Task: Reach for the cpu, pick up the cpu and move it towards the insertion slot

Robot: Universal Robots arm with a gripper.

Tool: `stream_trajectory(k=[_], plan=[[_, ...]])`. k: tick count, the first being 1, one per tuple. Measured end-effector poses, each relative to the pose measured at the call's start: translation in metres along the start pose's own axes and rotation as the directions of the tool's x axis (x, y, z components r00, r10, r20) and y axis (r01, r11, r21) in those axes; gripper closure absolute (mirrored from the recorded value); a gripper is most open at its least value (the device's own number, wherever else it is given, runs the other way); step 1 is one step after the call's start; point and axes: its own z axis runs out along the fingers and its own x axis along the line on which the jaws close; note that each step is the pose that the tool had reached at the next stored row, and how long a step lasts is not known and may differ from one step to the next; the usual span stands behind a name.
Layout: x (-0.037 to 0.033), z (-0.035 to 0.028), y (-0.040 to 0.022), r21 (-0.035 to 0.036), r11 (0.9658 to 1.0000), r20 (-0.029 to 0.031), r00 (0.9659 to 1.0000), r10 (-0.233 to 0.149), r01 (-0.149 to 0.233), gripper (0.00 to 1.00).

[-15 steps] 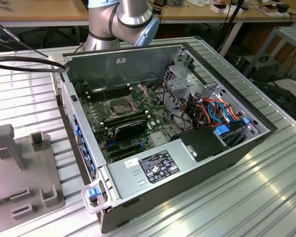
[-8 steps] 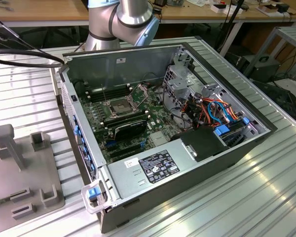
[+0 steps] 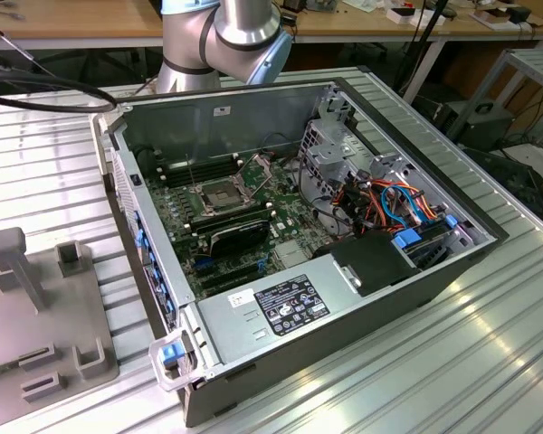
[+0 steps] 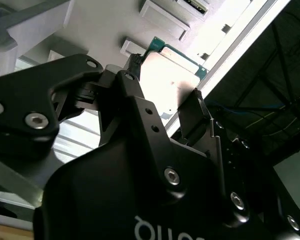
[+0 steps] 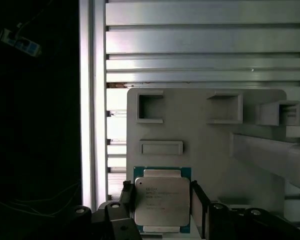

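Between the two fingers of the gripper, the chip sits pinched by two opposite edges, its pale metal face towards the camera in the first wrist view. In the second wrist view the gripper holds the chip by the same two edges. It seems to hang clear above the grey plate, though I cannot tell how high. That plate lies on the ribbed table at the exterior view's left. The socket lies well apart from it, on the board inside the open computer case, towards the far side.

The grip looks like the weak point. Only thin edges are caught, so a jolt could let the chip pivot or slip out and fall on the plate or the metal table. Inside the case, the walls and the drive cage crowd the socket, so the fingers may knock them. A tilted chip could also harm the socket's contacts.

By count:
- one arm
- one gripper with two fingers
- one chip
- one socket
- one case
- one plate, which in the first wrist view carries three open pockets, one low rectangular frame and one post.
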Motion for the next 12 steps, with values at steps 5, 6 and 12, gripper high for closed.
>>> stream_trajectory(k=[5, 6, 12], plan=[[0.0001, -0.0065, 0.0001, 0.0000, 1.0000, 0.0000, 1.0000, 0.000, 0.000, 0.45], [0.0002, -0.0077, 0.0001, 0.0000, 1.0000, 0.0000, 1.0000, 0.000, 0.000, 0.45], [0.0003, -0.0150, 0.0002, 0.0001, 1.0000, 0.0000, 1.0000, 0.000, 0.000, 0.45]])
